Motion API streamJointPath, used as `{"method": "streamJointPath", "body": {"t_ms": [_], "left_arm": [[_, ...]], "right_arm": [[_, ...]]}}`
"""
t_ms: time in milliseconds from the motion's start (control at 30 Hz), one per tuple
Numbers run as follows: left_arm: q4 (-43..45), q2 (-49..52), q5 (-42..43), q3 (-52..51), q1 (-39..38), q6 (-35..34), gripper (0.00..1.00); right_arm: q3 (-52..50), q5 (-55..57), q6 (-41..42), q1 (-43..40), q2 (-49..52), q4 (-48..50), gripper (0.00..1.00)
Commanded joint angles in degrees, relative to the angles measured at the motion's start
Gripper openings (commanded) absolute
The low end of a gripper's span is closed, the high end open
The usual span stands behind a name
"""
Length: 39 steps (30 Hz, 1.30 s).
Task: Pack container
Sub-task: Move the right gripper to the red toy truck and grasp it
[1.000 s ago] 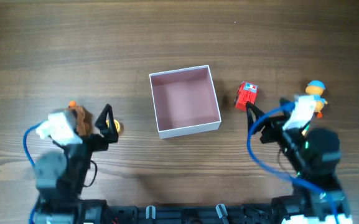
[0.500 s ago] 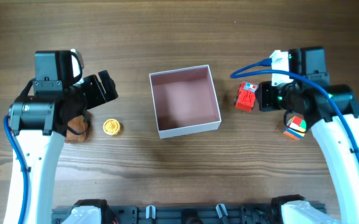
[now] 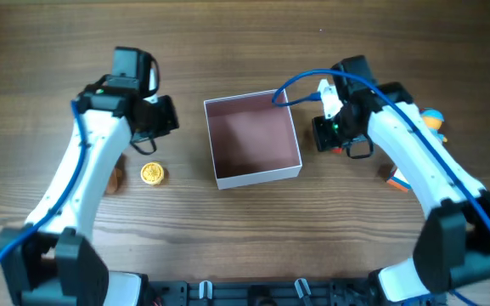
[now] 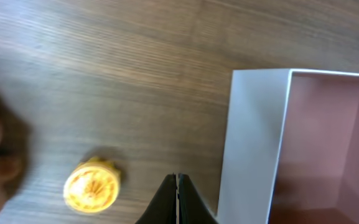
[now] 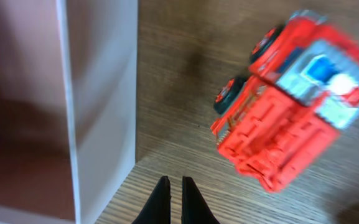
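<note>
wooden table (image 3: pixel 245 34), white container (image 3: pixel 257 176) with pink inside at its middle, left gripper (image 4: pixel 177 186) pinched closed on nothing beside one wall, right gripper (image 5: pixel 175 186) fingers together, empty, beside the opposite wall, red toy truck (image 5: pixel 291 99) near it, small yellow disc (image 4: pixel 92 186) near left gripper

Container (image 3: pixel 258 177): white outer walls, dusty pink inside. Toy truck (image 5: pixel 291 106): red, black wheels, grey and blue top. Round toy (image 4: pixel 92 187): yellow. Table (image 3: pixel 228 34): brown wood grain.
</note>
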Motion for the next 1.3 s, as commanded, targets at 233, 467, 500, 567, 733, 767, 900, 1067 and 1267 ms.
{"method": "streamJointPath", "body": {"t_ms": [233, 467, 500, 567, 733, 767, 900, 1067, 1267], "left_arm": [[9.2, 9.4, 0.5, 0.9, -4.8, 0.1, 0.04], [13.6, 9.4, 0.5, 0.9, -5.2, 0.1, 0.04], [13.8, 9.4, 0.5, 0.9, -5.4, 0.1, 0.04], [13.9, 9.4, 0.5, 0.9, -5.8, 0.1, 0.04], [13.8, 9.4, 0.5, 0.9, -6.0, 0.1, 0.04], [13.8, 9.4, 0.5, 0.9, -6.0, 0.1, 0.05], [13.5, 9.4, 0.5, 0.9, -6.0, 0.1, 0.14], [11.7, 4.7, -2.8, 1.0, -5.2, 0.3, 0.32], [1.4, -8.5, -5.6, 1.0, -0.9, 0.3, 0.68]], "right_arm": [[0.5, -5.8, -1.1, 6.7, 3.9, -0.3, 0.04], [0.5, -6.8, -1.2, 6.7, 3.9, -0.4, 0.04], [0.5, -7.0, -1.3, 6.7, 3.9, -0.3, 0.04], [0.5, -7.3, -1.2, 6.7, 3.9, -0.6, 0.04], [0.5, -10.0, -2.6, 6.7, 3.9, -0.3, 0.05], [0.5, -9.9, -2.5, 6.7, 3.9, -0.1, 0.04], [0.5, -9.4, -1.8, 6.7, 3.9, 0.4, 0.08], [3.1, 5.2, 5.7, 6.7, 2.3, -0.4, 0.13], [17.3, 7.6, 8.3, 6.5, -4.6, -2.7, 1.00]]}}
